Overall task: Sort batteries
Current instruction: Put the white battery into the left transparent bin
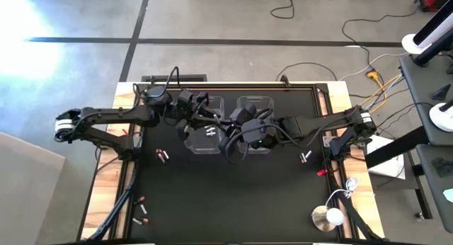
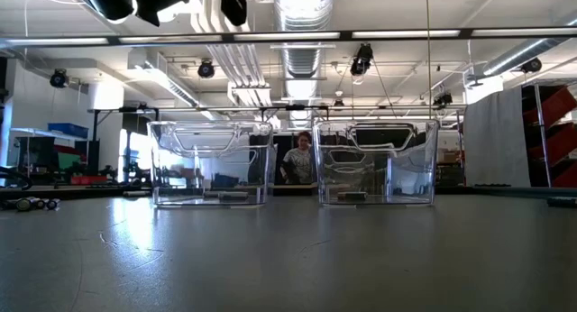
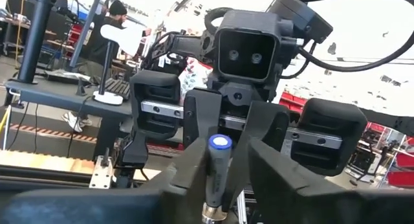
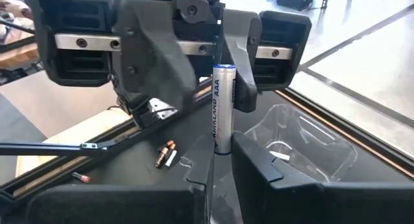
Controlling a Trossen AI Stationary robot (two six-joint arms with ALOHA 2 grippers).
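Above the middle of the black surface (image 1: pixel 226 195), just over the two clear bins, the two arms meet nose to nose. The right hand (image 4: pixel 220 153) pinches a silvery-white AAA battery (image 4: pixel 224 107) by its lower end, holding it upright. The left hand (image 4: pixel 213 62) faces it, with one finger just beside the cell's upper part; whether it grips cannot be told from these views. From the left wrist the same battery (image 3: pixel 217 172) shows upright between dark fingers. In the high view the left bin (image 1: pixel 205 135) holds a few pale cells and the right bin (image 1: pixel 256 107) is partly hidden under the arms. In the low view both bins stand side by side with a narrow gap between them and wide bare surface in front. Loose batteries lie well apart: a pair (image 1: pixel 163 156) left of the bins, a pair (image 1: pixel 305 157) right of them, and several (image 1: pixel 140 211) near the front left edge. A small red piece (image 1: pixel 322 172) sits by the right edge. The front middle is open.
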